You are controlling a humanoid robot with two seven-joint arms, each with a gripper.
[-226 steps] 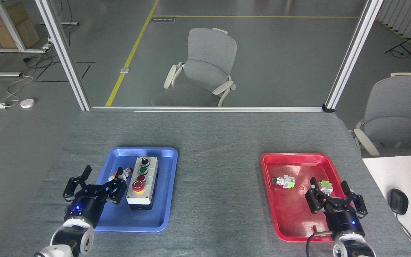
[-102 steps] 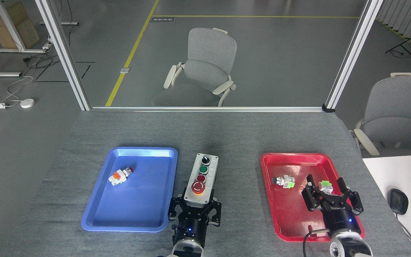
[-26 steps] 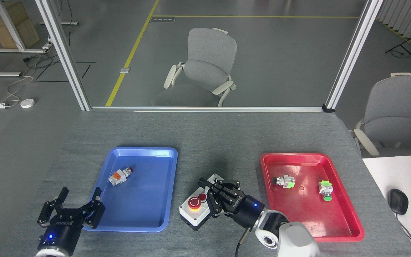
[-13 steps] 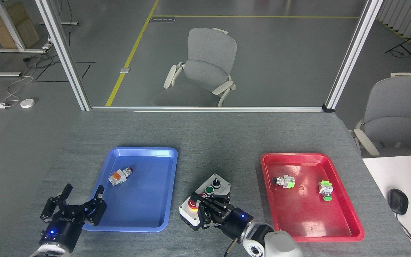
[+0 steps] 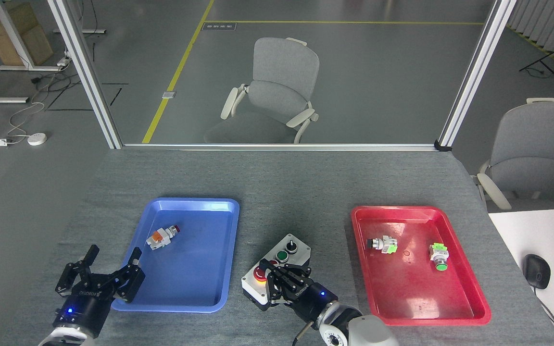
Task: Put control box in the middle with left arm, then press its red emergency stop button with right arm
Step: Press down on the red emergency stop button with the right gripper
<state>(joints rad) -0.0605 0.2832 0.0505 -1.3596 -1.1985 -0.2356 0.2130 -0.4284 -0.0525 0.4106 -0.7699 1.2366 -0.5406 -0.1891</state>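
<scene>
A blue tray lies on the left of the grey surface with a small orange-white switch inside it. A red tray lies on the right and holds two green-marked switches. Beyond the far edge stands a grey office chair; a second chair and a white desk with a black mouse are at the right.

The control box sits on the bare felt between the two trays, turned at a slant, with its black knob and green button in clear sight. The right end effector lies over the near end of the box, its black fingers drawn close together and covering part of the red emergency stop button, of which much of the red top and a bit of yellow ring show at the left. Whether the fingertips touch the button cannot be told. The right arm comes up from the bottom edge, angled toward the upper left.

The left end effector hovers at the near left corner of the blue tray, fingers spread wide, well apart from the box, with a blue light on its wrist.
</scene>
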